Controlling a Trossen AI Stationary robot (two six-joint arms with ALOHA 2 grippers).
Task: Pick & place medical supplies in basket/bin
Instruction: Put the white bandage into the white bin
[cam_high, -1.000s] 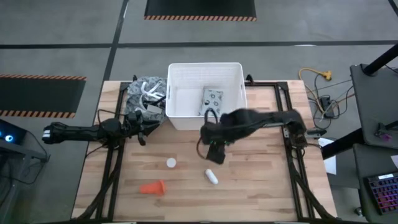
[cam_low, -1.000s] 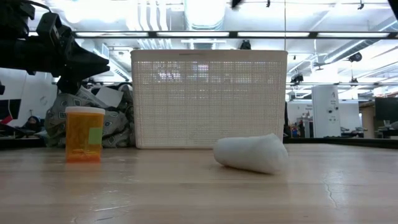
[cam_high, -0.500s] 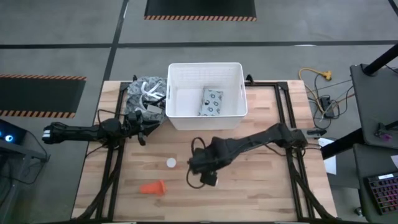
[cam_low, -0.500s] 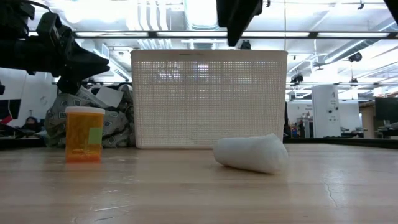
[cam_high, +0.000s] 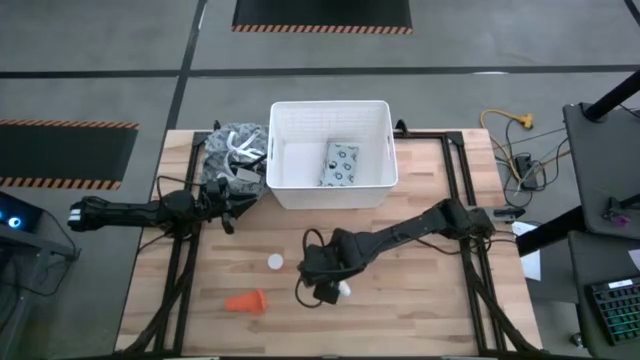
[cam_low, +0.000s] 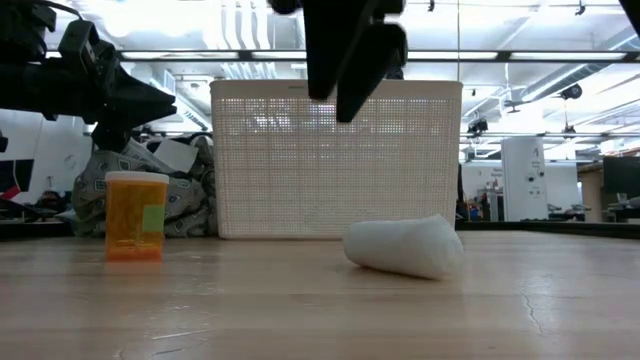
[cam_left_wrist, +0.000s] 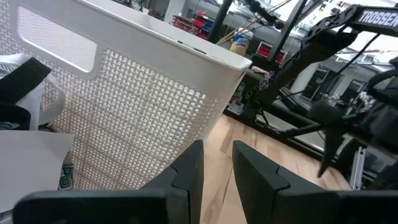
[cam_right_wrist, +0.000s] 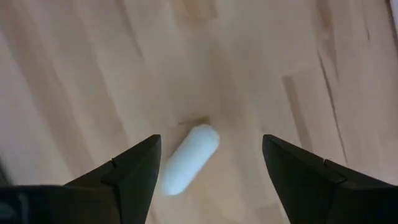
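A robotics lab: hazard-striped floor mats (cam_high: 322, 14), exposed ceiling ducts (cam_low: 330, 25), equipment racks behind

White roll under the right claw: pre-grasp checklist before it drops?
1. Right claw open: ok, fingers spread wide.
2. Roll between the fingers: ok in the wrist view, lying on bare table.
3. Claw down at roll height: not ok, it hangs above the roll in the low view.
4. Nearby clutter: ok, vial and orange piece lie apart.
5. Bin has room: ok, only a packet inside.
6. Left claw clear: ok, parked by the cloth heap.
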